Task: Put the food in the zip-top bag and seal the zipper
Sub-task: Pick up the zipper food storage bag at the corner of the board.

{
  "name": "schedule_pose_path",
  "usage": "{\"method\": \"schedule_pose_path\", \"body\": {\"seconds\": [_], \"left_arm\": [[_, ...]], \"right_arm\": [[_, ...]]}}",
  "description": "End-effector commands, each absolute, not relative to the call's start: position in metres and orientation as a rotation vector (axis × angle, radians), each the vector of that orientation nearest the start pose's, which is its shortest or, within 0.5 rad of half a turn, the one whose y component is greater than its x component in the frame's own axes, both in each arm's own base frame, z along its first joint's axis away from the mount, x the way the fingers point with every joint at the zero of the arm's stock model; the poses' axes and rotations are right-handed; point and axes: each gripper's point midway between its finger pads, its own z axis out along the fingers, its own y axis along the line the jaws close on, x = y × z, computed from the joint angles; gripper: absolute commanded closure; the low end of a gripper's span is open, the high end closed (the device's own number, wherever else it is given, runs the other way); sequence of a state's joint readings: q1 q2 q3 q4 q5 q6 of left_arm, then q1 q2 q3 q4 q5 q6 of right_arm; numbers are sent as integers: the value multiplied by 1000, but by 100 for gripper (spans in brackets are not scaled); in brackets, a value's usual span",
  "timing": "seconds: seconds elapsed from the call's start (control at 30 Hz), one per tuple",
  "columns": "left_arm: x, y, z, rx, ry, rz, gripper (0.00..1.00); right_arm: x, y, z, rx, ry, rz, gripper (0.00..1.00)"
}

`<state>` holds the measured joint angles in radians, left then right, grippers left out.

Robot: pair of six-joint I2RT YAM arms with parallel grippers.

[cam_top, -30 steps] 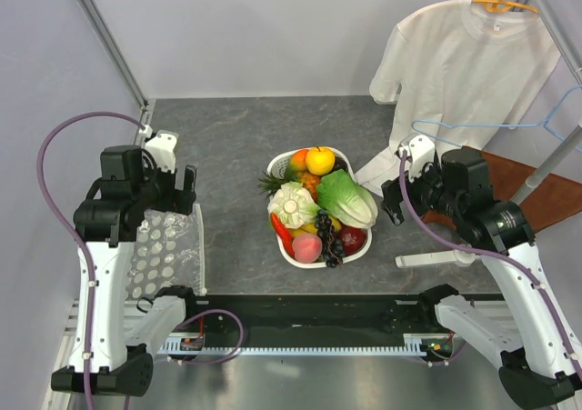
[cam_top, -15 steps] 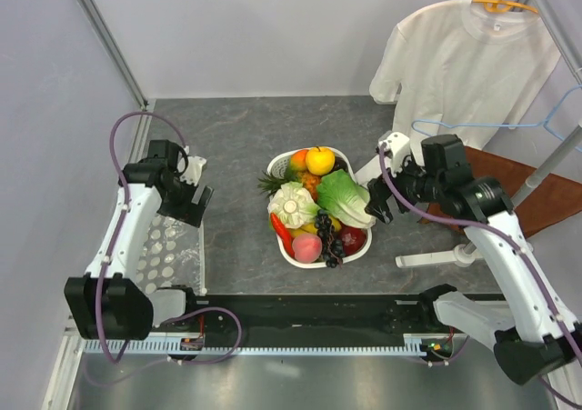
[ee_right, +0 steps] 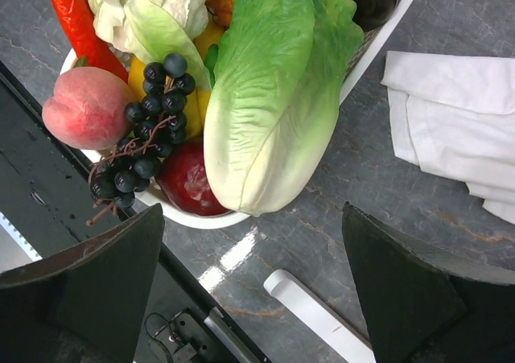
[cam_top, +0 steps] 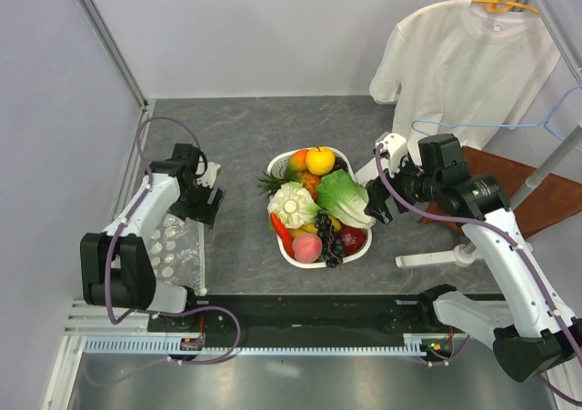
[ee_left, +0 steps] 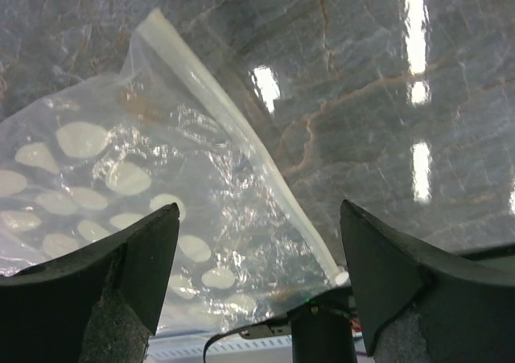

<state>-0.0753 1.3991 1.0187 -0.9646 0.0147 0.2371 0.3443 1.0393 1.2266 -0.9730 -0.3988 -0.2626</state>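
My left gripper (ee_left: pixel 256 254) hangs wide open over the zip-top bag (ee_left: pixel 137 210), zipper (ee_left: pixel 229 125) edge below, ready to lift the mouth. My right gripper (ee_right: pixel 249 246), equally wide and empty, lines up above the basket's (ee_right: pixel 376 26) lettuce (ee_right: pixel 269 97).

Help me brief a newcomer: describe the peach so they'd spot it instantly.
Look at the white basket on the grey table. At its near rim, left of the black grapes, sits the peach, the only pink, blushed round fruit.
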Motion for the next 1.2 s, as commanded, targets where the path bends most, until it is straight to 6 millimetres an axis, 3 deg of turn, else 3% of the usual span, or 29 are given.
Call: {"method": "schedule_pose_path", "body": {"seconds": [0.0,0.23,0.37,0.47,0.57,0.6,0.67,0.7,0.73,0.83,0.9,0.93,1.0,1.03,1.07,1.13,1.17], "left_arm": [[260,-15,64,434,2866,152,15],[259,-2,29,358,3003,331,20],[259,2,25,303,3012,379,26],[260,3,28,290,2999,385,40],[263,-1,34,285,2975,354,62],[264,-3,37,297,2972,333,74],[270,-5,45,297,2946,314,87],[269,-7,50,295,2943,293,96],[276,-9,59,282,2917,276,98],[286,-21,88,248,2839,171,98],[291,-32,106,251,2796,76,98],[295,-35,128,247,2745,43,98],[300,-51,158,283,2658,-82,98],[298,-55,177,292,2600,-115,98],[298,-57,189,293,2561,-136,98],[295,-67,225,311,2456,-210,98],[293,-69,236,294,2430,-229,98]], "right_arm": [[228,148,253,-903,2111,519,2],[229,152,259,-890,2102,546,2],[227,158,269,-873,2065,594,2],[226,166,287,-856,1979,646,2],[227,174,301,-809,1909,685,2],[227,178,301,-805,1907,704,2],[228,185,301,-795,1915,732,2],[228,189,299,-803,1917,742,2],[231,192,297,-798,1925,747,2],[241,205,295,-756,1924,778,2],[248,221,307,-695,1901,838,3],[254,229,306,-684,1911,856,4],[262,245,323,-636,1876,900,5],[271,254,319,-619,1895,916,5],[277,263,335,-603,1852,934,6],[289,287,338,-555,1862,979,10],[293,296,352,-537,1833,1003,11]]}}
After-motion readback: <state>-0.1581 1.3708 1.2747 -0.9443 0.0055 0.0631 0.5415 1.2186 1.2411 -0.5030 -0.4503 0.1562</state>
